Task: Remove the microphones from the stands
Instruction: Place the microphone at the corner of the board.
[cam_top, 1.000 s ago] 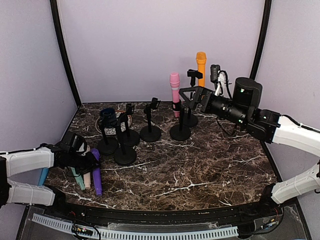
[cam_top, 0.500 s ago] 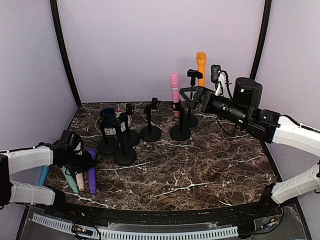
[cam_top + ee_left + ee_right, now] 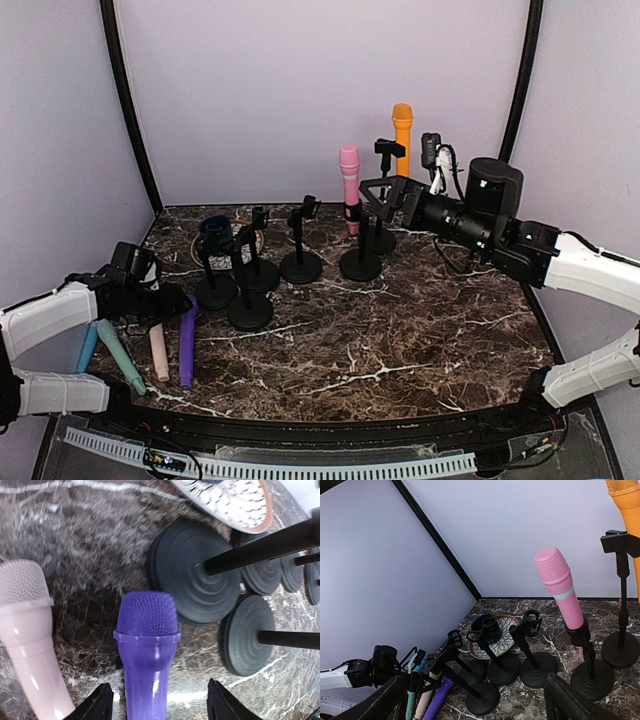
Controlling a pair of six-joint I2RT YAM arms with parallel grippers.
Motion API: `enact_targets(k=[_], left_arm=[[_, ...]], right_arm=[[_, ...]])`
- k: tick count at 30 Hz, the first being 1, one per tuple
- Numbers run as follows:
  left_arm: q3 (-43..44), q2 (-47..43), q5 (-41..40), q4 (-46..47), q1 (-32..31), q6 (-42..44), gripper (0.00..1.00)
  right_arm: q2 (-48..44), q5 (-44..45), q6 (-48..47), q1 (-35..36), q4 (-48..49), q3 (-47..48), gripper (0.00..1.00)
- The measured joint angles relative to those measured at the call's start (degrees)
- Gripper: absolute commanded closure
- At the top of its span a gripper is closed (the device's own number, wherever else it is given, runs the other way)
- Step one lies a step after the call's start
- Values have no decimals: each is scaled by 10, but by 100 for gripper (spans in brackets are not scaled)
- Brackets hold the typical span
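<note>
Pink microphone stands upright in the clip of its stand, just ahead of the right end effector, whose fingers are spread wide and touch nothing. An orange microphone on a second stand rises just beyond that end effector. Seen from above, the danger is a grip that closes off centre, or a pull sideways instead of upward. Either could tip the stand or knock it into the orange one. Well apart from all this, the left end effector hovers low over the tabletop, with its fingers apart around a purple microphone that lies flat.

Left wrist view: the purple microphone's head lies between the two fingers, clear of both. A pale pink microphone lies just outside one finger, and round stand bases sit just beyond. A crooked lift could roll either microphone. Both fingertips show at the bottom edge.

Right wrist view: the pink microphone sits ahead, nearer one finger than the other. The orange microphone's top is cropped. How tightly the clip holds cannot be seen.
</note>
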Motion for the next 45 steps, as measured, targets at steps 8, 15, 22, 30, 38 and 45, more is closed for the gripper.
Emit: enact_targets(k=[8, 15, 22, 30, 38, 45], left_arm=[[67, -71, -16, -23, 0, 66, 14], [93, -128, -20, -31, 15, 135, 10], [97, -94, 42, -27, 113, 183, 9], [127, -106, 26, 14, 141, 242, 9], [110, -145, 12, 36, 141, 272, 9], [109, -132, 13, 38, 141, 278, 10]], right_arm=[[-9, 7, -5, 0, -14, 0, 2], [-26, 43, -33, -8, -81, 15, 1], [5, 62, -52, -90, -193, 119, 1], [127, 16, -90, -176, -239, 222, 1], [248, -78, -159, -246, -232, 320, 1], [299, -126, -209, -275, -196, 366, 5]])
